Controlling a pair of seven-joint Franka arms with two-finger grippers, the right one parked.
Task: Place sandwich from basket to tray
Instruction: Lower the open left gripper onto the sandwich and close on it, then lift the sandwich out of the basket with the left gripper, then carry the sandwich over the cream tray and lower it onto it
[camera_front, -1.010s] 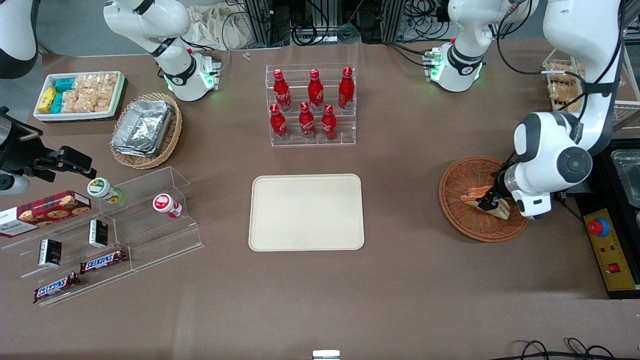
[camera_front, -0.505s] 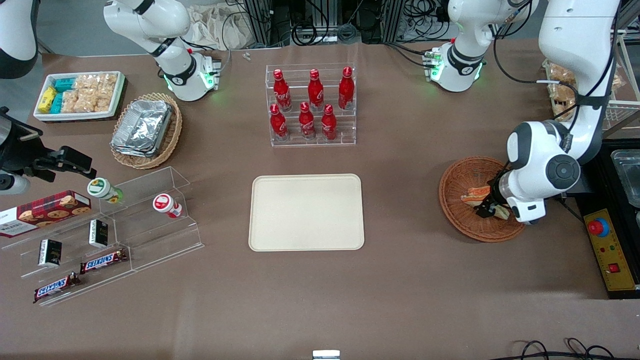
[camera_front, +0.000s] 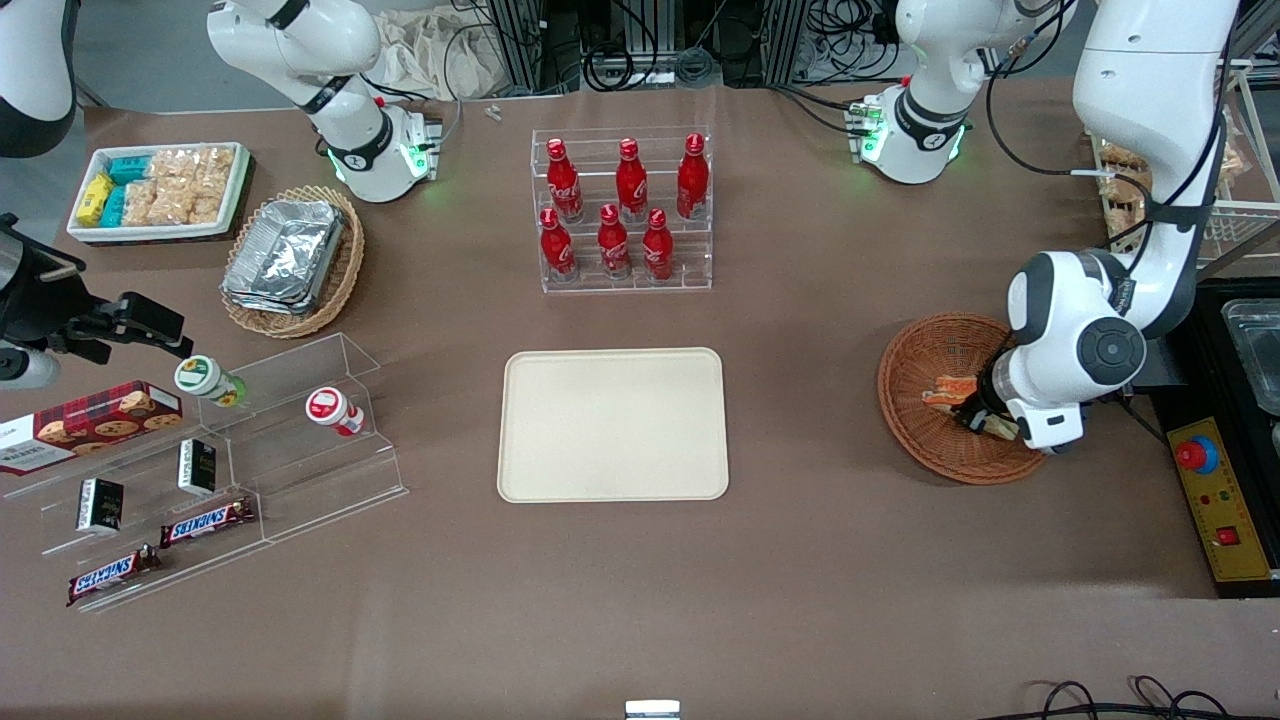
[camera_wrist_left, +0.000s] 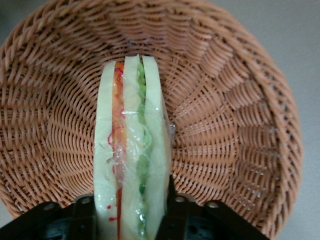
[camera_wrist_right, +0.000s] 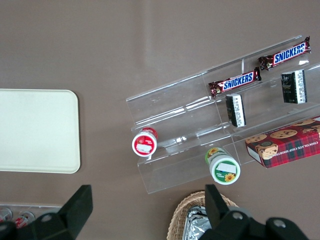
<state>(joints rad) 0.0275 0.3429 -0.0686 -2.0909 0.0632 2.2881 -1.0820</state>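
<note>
— How much room do you have around you?

— The brown table (camera_front: 820, 400) is bare between the basket (camera_front: 915, 375) and the tray (camera_front: 613, 424), which lie well apart. The bottle rack (camera_front: 622, 210) stands farther from the front camera than the tray.

— And your gripper?

— My gripper (camera_front: 978, 420) is down inside the basket, its fingers (camera_wrist_left: 82, 220) narrowed onto the sandwich (camera_wrist_left: 131, 150), one pressing each bread face. The wedge stands on edge, its tip pointing away from my wrist.

— Is it lifted?

— Hard to say from the front; it looks at rest on the wicker, still within the rim.

— The tray?

— Nothing lies on it.
</note>
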